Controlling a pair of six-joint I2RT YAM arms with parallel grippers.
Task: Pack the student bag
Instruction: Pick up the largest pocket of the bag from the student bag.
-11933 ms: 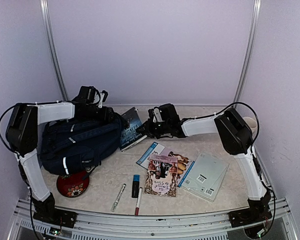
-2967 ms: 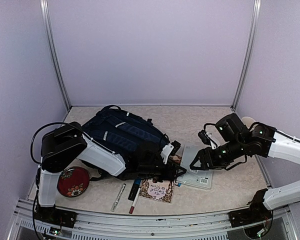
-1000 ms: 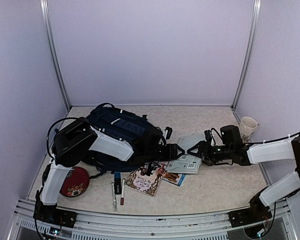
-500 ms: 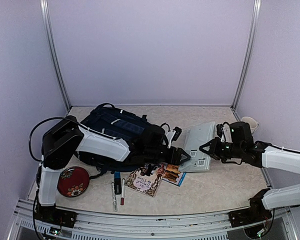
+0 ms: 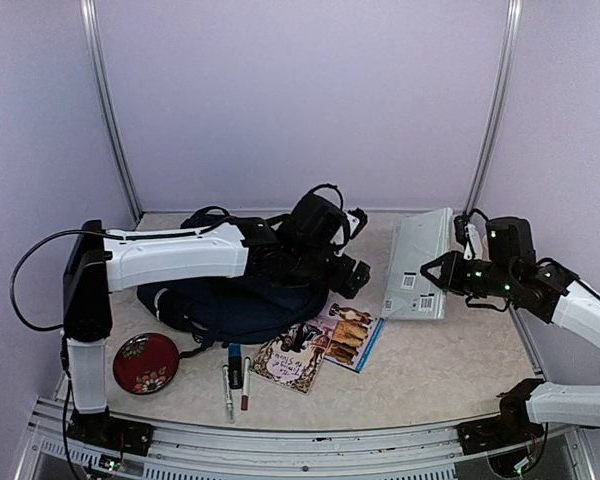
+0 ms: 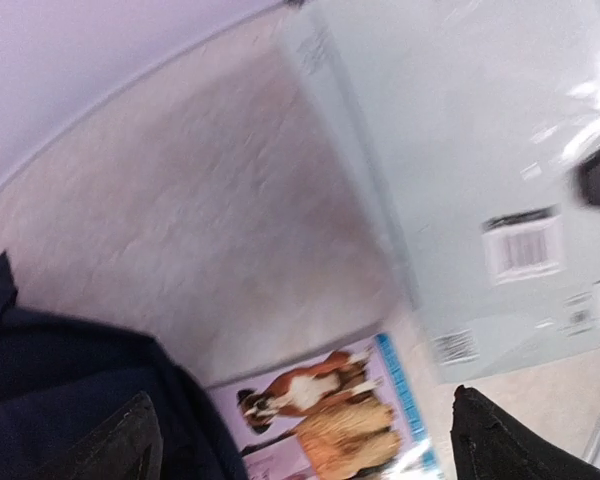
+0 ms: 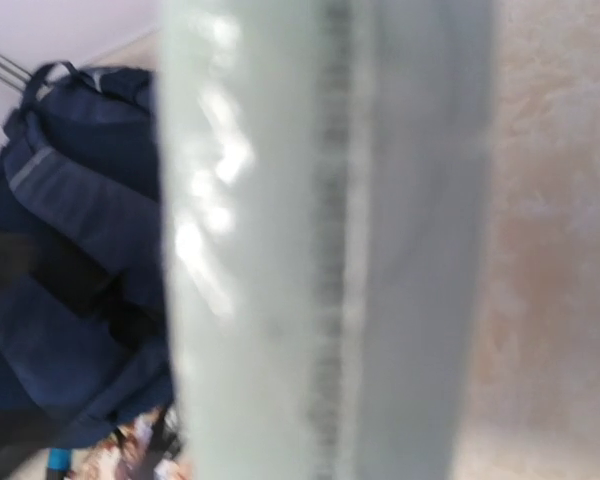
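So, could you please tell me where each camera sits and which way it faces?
Top external: above and behind the bases, looking down on the table; both arms show, right pincer gripping the grey book.
Left wrist: on the left arm, looking down at student bag, dog booklet, book; two dark fingertips show.
Right wrist: on the right arm, facing the book's edge; no fingers discernible.
Shared: every view shows book and bag.
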